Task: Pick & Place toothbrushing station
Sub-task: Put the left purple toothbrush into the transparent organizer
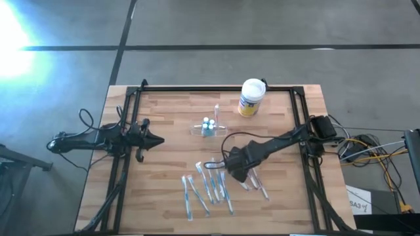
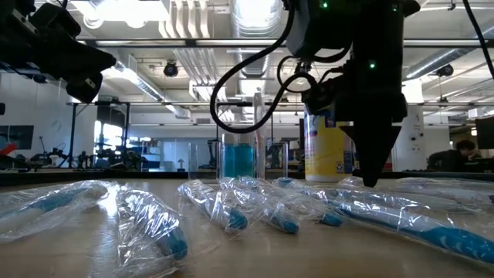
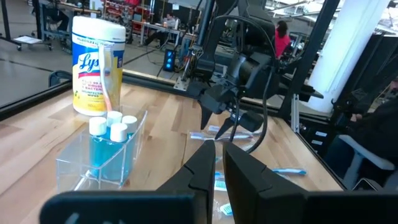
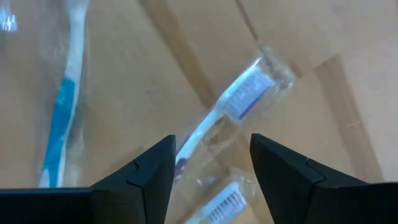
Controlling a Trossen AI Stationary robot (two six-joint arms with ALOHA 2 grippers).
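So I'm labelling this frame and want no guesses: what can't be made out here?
- High view: the right gripper covers the wrapped toothbrush under it; grasp unclear.
- Low view: the toothbrushing station is partly blocked by wrapped toothbrushes and cable.
- Left wrist view: the canister label is cut short by a pink toothbrush.

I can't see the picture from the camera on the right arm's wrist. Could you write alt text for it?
The right pincer hangs open just above a wooden table, its two dark fingers either side of a plastic-wrapped toothbrush with a white head. A second wrapped toothbrush with a blue handle lies off to one side.
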